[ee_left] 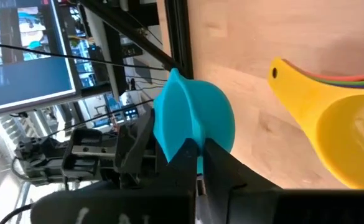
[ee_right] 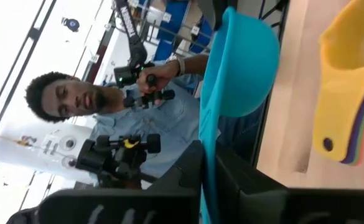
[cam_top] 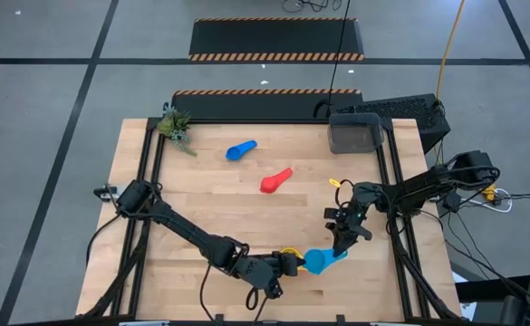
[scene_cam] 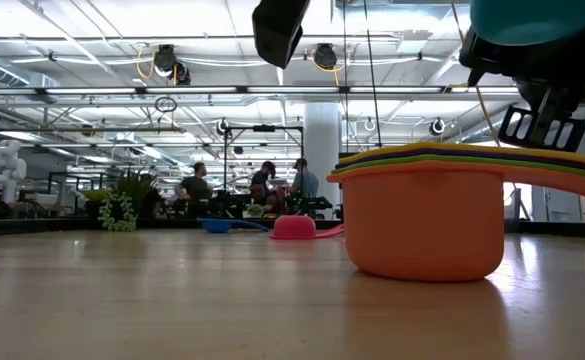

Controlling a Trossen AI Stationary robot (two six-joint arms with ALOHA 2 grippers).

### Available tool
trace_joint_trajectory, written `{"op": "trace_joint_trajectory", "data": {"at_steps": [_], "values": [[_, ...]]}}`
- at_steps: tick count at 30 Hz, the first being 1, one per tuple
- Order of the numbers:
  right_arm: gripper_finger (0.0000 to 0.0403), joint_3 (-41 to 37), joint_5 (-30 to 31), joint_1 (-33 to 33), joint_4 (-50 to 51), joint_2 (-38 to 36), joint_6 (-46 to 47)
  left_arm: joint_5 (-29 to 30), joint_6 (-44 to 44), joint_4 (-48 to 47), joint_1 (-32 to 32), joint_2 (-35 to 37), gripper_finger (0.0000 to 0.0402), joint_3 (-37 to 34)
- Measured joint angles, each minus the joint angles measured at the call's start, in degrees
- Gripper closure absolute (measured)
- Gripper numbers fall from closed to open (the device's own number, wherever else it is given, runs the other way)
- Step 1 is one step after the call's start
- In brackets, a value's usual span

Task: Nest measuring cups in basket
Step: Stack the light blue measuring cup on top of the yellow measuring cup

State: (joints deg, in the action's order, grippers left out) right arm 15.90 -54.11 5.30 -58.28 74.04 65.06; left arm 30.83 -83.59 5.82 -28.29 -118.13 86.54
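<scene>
Light blue cup point(cam_top: 318, 261): clamped by left gripper point(cam_top: 298, 263) and right gripper point(cam_top: 341, 251). Nested stack point(scene_cam: 427, 215) beneath, yellow top cup point(ee_left: 350, 137) partly hidden.

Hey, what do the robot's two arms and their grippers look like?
Both arms are dark, slim and jointed, with black cables running along them. The left gripper and right gripper each end in two flat black fingers. A yellow fitting sits near the right arm's base.
</scene>
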Motion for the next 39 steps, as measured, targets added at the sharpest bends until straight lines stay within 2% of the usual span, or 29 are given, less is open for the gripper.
{"op": "trace_joint_trajectory", "data": {"at_steps": [7,14,24,32,39], "values": [[0.0356,0.0,5.8,-0.2,-0.2,0.0,-0.2,0.2,2.2,-1.3,0.2,0.0,0.0394,0.0],[0.0294,0.1,8.2,-0.2,-0.1,-0.7,-2.3,0.9,4.2,-2.4,0.1,0.0,0.0394,0.0],[0.021,0.2,15.5,-1.3,-0.8,-1.6,-7.7,0.1,8.2,-3.3,-0.1,-0.1,0.0399,0.0],[0.0182,0.2,15.7,-2.5,-1.3,-1.6,-11.5,0.2,11.8,-2.6,-1.0,-0.2,0.0401,-0.1],[0.0179,0.2,12.4,-2.5,-8.9,-3.9,-25.8,3.0,15.4,-2.8,-2.2,0.4,0.0401,-0.1]]}}
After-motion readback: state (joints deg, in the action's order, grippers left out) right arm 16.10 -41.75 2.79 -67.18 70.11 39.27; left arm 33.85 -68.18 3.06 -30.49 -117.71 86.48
